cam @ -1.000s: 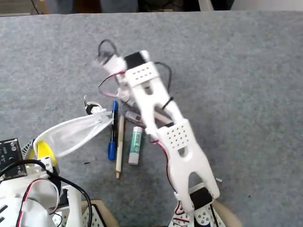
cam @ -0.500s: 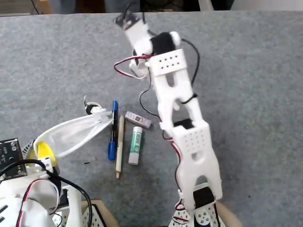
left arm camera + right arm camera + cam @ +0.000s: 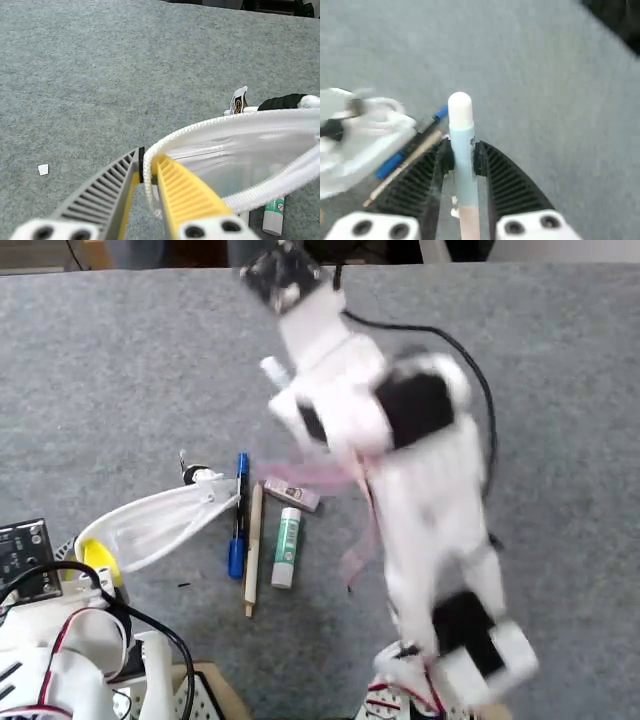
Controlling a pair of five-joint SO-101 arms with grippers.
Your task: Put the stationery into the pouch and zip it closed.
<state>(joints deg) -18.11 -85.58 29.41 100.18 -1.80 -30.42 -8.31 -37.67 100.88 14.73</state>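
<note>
A clear pouch (image 3: 150, 525) with a white zipper lies open at the near left of the table. My left gripper (image 3: 145, 170) is shut on the pouch rim (image 3: 200, 132), yellow finger (image 3: 95, 555) inside. Just right of the pouch mouth lie a blue pen (image 3: 238, 515), a wooden pencil (image 3: 252, 550), a green-and-white glue stick (image 3: 286, 548) and a small eraser-like piece (image 3: 292, 493). My right gripper (image 3: 461, 150) is raised above the table's far middle, shut on a white-capped marker (image 3: 460, 135), whose cap (image 3: 272, 368) points left.
Grey felt covers the table (image 3: 540, 390), with bare room to the right and far left. A small white scrap (image 3: 43, 169) lies on the felt. The arm bases (image 3: 90, 670) stand at the near edge.
The right arm has lifted off the row of stationery with the marker in its grip and swung up and toward the far side. The left gripper and pouch stayed put.
</note>
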